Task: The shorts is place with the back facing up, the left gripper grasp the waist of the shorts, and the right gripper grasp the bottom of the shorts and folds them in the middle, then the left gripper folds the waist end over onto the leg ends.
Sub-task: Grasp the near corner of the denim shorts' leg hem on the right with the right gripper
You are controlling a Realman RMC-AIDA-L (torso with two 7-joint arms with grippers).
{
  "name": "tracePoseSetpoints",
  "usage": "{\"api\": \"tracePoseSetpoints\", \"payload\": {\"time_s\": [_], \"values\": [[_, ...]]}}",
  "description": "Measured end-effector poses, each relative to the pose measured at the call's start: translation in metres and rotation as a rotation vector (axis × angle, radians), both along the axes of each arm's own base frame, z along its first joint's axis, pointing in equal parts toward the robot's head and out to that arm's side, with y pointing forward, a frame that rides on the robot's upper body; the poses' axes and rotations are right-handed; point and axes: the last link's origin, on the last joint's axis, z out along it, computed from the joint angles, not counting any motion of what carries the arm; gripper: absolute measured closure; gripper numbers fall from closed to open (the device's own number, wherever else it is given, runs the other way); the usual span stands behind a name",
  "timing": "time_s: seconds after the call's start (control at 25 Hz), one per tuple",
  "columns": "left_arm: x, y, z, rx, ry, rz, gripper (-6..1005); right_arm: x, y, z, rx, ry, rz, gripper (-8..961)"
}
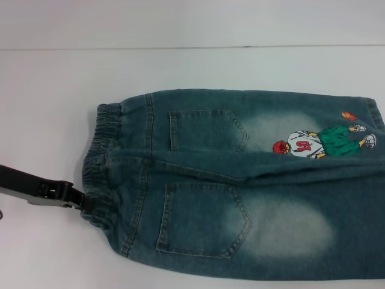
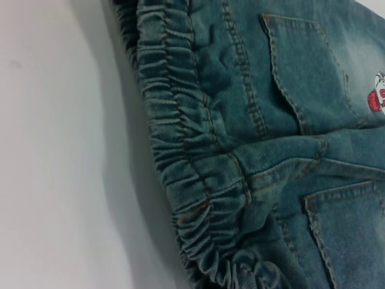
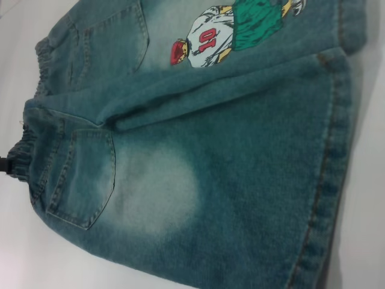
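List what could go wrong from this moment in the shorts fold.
1. The left gripper sits at the very edge of the waist; it might catch only a ruffle and slip when lifted.
2. The right gripper is open, with no hold on the hems yet; the fold may go uneven.
3. The shorts are bunched along the centre seam, so creases could get folded in.

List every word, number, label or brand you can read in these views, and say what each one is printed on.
"10" in red, on the white jersey of the cartoon basketball-player print on the blue-green washed denim shorts.
The same number in the head view is too blurred to read.
No other word, label or brand shows on the shorts, the white table or the black left gripper.
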Motion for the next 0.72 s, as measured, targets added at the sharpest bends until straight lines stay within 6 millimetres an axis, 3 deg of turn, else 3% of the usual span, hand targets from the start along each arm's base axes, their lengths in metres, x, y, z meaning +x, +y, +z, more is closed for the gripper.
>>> {"api": "tracePoseSetpoints", "payload": {"time_s": [0.4, 0.72], "values": [[0.002, 0.002, 0.001, -0.001, 0.004, -0.009, 946, 0.001, 0.006, -0.028, -0.043, 0.008, 0.003, 11], [0.004, 0.004, 0.001, -0.009, 0.007, -0.019, 946, 0.001, 0.007, -0.035, -0.047, 0.003, 0.007, 17]]}}
